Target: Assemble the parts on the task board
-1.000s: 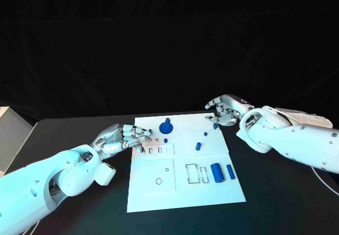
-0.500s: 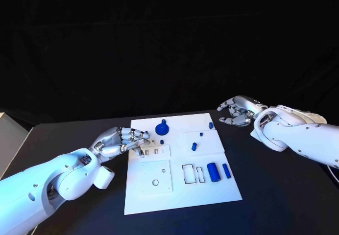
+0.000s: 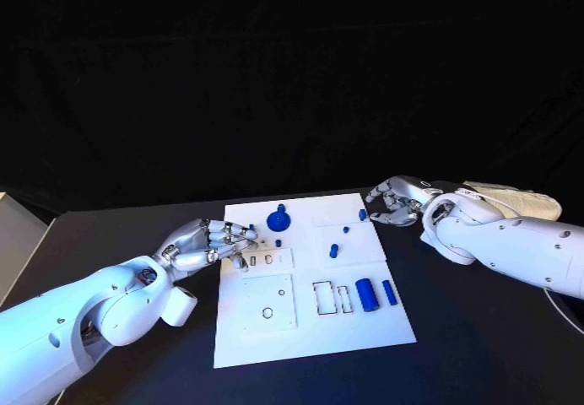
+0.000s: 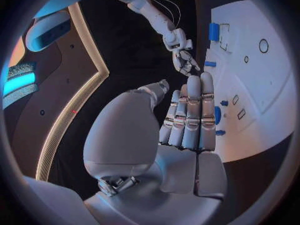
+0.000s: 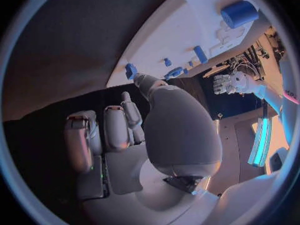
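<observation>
The white task board (image 3: 305, 325) lies mid-table. On it are a blue round disc with a knob (image 3: 278, 221), a small oblong piece (image 3: 333, 250), a thick blue cylinder (image 3: 368, 295) and a blue bar (image 3: 390, 292) near the right edge. A small blue piece (image 3: 361, 216) sits by the far right corner. My left hand (image 3: 219, 242) hovers well above the board's left edge, its fingers (image 4: 190, 110) straight and side by side, with nothing in them. Just off the far right corner hovers my right hand (image 3: 396, 201), fingers bent and holding nothing.
The board (image 4: 262, 85) has several empty outlined slots, among them a rectangular one (image 3: 331, 299) and a round hole (image 3: 267, 313). Black table (image 3: 487, 337) surrounds the board. A pale box (image 3: 15, 228) stands at the table's left edge.
My right hand drew back to the right of the board, then returned toward the far right corner. The left hand has kept its place at the left edge.
</observation>
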Robot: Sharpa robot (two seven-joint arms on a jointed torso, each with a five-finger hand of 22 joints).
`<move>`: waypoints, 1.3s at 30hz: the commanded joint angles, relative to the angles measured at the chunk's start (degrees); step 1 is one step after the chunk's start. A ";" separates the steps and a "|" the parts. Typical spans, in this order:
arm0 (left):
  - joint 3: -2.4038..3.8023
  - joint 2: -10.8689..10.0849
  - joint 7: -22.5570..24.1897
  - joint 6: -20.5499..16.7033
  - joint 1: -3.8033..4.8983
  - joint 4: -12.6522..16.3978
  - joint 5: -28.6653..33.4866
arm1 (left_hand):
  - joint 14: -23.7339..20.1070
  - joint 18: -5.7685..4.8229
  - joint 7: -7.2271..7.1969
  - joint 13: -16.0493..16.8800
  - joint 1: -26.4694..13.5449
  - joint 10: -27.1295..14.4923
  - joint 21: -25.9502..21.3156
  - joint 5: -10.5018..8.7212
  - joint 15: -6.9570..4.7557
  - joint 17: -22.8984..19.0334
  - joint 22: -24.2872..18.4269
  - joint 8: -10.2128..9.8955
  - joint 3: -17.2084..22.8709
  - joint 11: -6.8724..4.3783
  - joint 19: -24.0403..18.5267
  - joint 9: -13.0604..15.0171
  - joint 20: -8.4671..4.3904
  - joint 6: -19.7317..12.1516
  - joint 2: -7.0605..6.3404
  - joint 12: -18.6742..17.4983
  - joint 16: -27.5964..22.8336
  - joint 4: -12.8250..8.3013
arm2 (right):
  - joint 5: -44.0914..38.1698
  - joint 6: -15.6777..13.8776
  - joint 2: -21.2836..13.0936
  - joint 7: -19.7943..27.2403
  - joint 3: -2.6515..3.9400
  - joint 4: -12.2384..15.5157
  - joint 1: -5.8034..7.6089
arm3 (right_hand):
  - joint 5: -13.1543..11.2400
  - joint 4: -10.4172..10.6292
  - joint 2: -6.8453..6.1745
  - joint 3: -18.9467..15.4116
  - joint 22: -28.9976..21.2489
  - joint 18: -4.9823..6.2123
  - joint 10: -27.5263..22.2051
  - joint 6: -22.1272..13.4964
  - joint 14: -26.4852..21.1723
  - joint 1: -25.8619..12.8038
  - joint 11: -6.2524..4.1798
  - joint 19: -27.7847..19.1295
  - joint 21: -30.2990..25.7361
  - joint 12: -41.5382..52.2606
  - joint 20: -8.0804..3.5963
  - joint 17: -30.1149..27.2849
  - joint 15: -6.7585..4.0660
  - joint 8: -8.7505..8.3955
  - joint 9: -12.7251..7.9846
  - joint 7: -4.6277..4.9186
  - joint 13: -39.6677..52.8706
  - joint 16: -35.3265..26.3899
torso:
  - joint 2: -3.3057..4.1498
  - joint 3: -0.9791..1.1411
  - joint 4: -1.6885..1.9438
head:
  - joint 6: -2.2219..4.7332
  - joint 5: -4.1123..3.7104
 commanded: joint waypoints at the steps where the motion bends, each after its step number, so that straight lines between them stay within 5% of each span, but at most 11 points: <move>1: 0.04 0.11 0.84 0.43 -0.08 0.06 0.25 | 0.31 0.22 -0.07 -0.07 -0.15 -0.26 0.23 -0.07 0.10 -0.07 0.07 -0.39 -0.01 0.00 -0.41 0.05 0.07 -0.45 0.13 -0.36 -0.16 -0.07 | -1.64 -0.58 0.57 -2.10 0.01 -0.57 -0.29 | -0.17 -0.39 0.11 0.09 15.08 -0.39 0.43 0.16 0.04 0.44 -0.09 6.00 0.25 0.23 0.03 0.00 0.08 -0.20 -0.09 -0.05 0.06 -0.19 | 0.10 0.07 0.11 | -0.20 0.10; 12: 0.04 0.14 0.75 0.54 -0.11 -0.01 0.25 | 0.31 0.22 -0.07 -0.07 -0.15 -0.26 0.23 -0.07 0.10 -0.07 0.07 -0.39 -0.01 0.00 -0.41 0.05 0.07 -0.45 0.13 -0.36 -0.16 -0.07 | -1.41 -0.97 1.97 -2.89 0.00 -2.00 -0.57 | -0.32 -0.29 0.26 0.20 15.08 -0.39 0.54 0.09 0.05 0.24 -0.05 6.00 0.25 0.29 0.01 0.05 0.08 -0.27 -0.12 -0.02 0.13 -0.19 | 0.14 0.17 0.05 | -0.54 0.02; 20: 0.04 0.19 0.61 0.73 -0.11 -0.01 0.25 | 0.31 0.22 -0.07 -0.07 -0.15 -0.26 0.23 -0.07 0.10 -0.07 0.07 -0.39 -0.01 0.00 -0.41 0.05 0.07 -0.45 0.13 -0.36 -0.16 -0.07 | -1.07 -0.46 2.90 -2.87 0.00 -2.83 -0.60 | -0.38 -0.18 0.48 0.36 15.08 -0.39 0.67 0.08 0.05 0.07 -0.05 6.00 0.25 0.37 0.01 0.05 0.09 -0.30 -0.15 0.00 0.24 -0.20 | 0.06 0.01 0.15 | -0.81 -0.15; 39: 0.04 0.06 0.52 0.74 -0.11 0.09 0.25 | 0.34 0.22 -0.08 -0.07 -0.28 -0.25 0.27 -0.07 0.10 -0.05 0.08 -0.42 0.01 0.00 -0.46 0.10 0.09 -0.45 0.12 -0.39 -0.22 -0.07 | -0.84 1.39 4.22 -2.65 -0.06 -3.68 -1.06 | -0.46 -0.45 0.79 1.20 15.08 -0.39 1.20 1.16 0.07 0.06 -0.39 6.00 0.25 0.71 -0.14 0.16 -0.15 0.16 -0.01 -0.24 0.73 -0.22 | 0.02 0.03 0.08 | -1.21 0.06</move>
